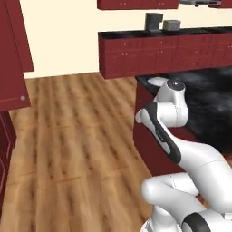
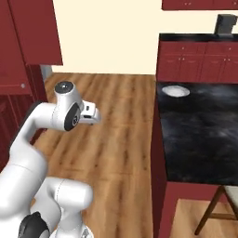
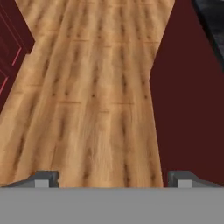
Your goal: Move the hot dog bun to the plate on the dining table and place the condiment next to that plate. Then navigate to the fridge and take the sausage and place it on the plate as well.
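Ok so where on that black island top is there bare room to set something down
Most of the long island with the black marbled stone top is bare. The one thing on it is a round pale plate near its far left corner, toward the red wall cabinets. The near half, down to the wooden chair, is free. The open hand hangs over the wooden floor.

One arm, with one pincer of two finger tips. One pale plate on one black-topped island. One wall worktop carrying two boxy things: one dark, one paler. One chair, partly seen at the island's near end.
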Controlling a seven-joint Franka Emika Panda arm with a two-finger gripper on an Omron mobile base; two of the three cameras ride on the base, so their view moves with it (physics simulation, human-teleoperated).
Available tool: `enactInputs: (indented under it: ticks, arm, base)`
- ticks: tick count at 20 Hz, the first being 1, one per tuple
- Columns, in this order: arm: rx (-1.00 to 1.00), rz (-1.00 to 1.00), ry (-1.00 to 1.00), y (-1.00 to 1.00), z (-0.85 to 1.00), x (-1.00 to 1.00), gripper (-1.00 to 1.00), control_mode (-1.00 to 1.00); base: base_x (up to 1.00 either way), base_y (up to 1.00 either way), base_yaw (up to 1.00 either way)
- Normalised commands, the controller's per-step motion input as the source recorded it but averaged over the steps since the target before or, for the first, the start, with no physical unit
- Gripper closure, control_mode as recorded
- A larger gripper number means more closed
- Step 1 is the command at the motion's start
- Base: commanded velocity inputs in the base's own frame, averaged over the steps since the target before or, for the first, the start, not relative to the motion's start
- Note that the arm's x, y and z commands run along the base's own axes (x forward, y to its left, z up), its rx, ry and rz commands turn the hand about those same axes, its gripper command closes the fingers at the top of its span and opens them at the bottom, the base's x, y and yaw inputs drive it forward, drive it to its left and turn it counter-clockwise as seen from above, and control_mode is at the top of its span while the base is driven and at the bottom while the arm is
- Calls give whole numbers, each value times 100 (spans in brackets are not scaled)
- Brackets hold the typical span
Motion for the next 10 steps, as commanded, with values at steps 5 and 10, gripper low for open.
enactInputs:
  ticks: [5, 10]
  arm:
    - [0, 0, 0, 0, 0, 0, -100, 100]
    - [0, 0, 0, 0, 0, 0, -100, 100]
  base:
    - [100, 94, -12]
    - [100, 38, 1]
